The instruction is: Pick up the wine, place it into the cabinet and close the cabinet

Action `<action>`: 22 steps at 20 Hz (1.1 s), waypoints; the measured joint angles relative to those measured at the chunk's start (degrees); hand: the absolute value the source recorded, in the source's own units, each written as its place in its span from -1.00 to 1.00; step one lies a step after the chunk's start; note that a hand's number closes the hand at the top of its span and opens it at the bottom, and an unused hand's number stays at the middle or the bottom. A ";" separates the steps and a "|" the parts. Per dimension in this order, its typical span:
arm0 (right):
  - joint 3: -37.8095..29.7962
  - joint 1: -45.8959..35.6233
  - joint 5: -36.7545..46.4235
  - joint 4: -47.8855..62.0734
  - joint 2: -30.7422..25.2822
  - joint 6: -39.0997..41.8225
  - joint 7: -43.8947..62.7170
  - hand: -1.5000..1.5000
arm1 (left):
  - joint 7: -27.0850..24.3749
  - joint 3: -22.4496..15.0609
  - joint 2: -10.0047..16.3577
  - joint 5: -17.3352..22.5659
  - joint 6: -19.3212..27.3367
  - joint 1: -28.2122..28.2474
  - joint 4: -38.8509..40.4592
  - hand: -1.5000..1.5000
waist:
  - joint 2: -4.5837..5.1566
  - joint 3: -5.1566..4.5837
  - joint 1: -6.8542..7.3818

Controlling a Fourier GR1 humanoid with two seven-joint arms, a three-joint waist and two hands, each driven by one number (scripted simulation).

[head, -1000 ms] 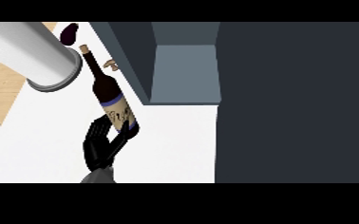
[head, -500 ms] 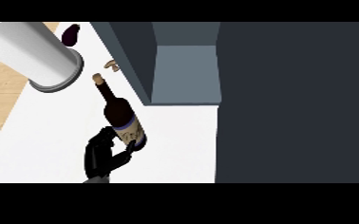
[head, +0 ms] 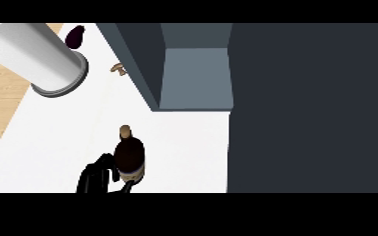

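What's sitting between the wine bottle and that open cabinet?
Nothing. In the head view, only bare white counter separates the wine bottle, held in the hand, from the cabinet.

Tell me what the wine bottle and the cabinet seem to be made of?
The wine bottle looks like dark glass, near black and smooth, with a tan cork-like stopper at its neck. The cabinet looks like painted wood or board: flat, matte slate-grey faces, no grain or shine, so the core is a guess.

Left hand [head: 92, 180]: black all over; slim, rounded fingers; its wrist end, possibly dark grey, barely shows.
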 measured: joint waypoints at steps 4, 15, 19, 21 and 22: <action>-0.06 0.01 0.20 -0.41 -0.01 -0.20 0.19 -1.00 | 1.01 -0.75 0.49 -0.54 -1.21 3.69 -4.35 1.00 | 0.15 -0.10 0.06; 0.24 0.21 0.20 -0.41 0.56 -0.77 0.40 -1.00 | 13.74 -5.00 1.07 0.27 2.73 15.95 -33.25 1.00 | 0.34 -0.29 0.19; 0.99 0.96 0.83 -0.10 0.97 -0.28 -0.58 -1.00 | 20.52 -6.49 1.08 0.50 6.57 17.92 -44.08 1.00 | 0.36 -0.30 0.15; 0.48 1.13 0.11 -0.05 0.60 0.12 -0.56 -1.00 | 23.53 -7.39 0.42 0.16 8.91 18.15 -48.26 1.00 | 0.35 -0.30 0.13; 0.39 1.39 0.06 0.56 0.63 0.51 -1.18 -1.00 | 25.03 -7.77 -0.18 -0.30 10.28 17.40 -49.38 1.00 | 0.36 -0.31 0.09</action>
